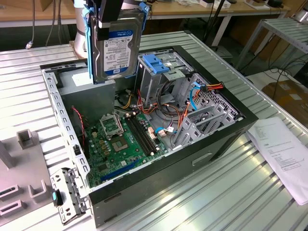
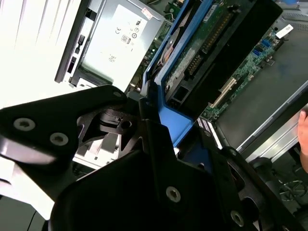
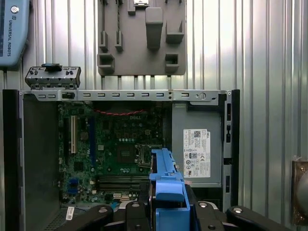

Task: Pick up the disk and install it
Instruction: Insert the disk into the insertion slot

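Disk: the disk [image 1: 115,45] hangs upright in the air over the open computer case [image 1: 202,154], with its white label facing the exterior view and blue rails along both long edges.
Disk position: in the exterior view it sits above the power supply [image 1: 79,82], to the exterior view's left of the drive cage [image 1: 161,70] and apart from it. In the first wrist view the disk's [image 3: 166,185] blue edge lies over the line where the motherboard [image 3: 115,139] meets the power supply [image 3: 197,151].
Disk underside: in the second wrist view the green circuit side of the disk [image 2: 195,55] is visible.
Gripper: the gripper [image 1: 110,17] is clamped on the disk at its upper end, with black fingers [image 3: 137,214] pressed against the disk's broad faces.
Case: lies on its side on the ribbed metal table [image 1: 216,202] with its side panel off.
Surroundings: a paper sheet [image 1: 284,154] lies beside the case, and a grey fixture plate [image 3: 142,38] lies on the table on the opposite side of the case.
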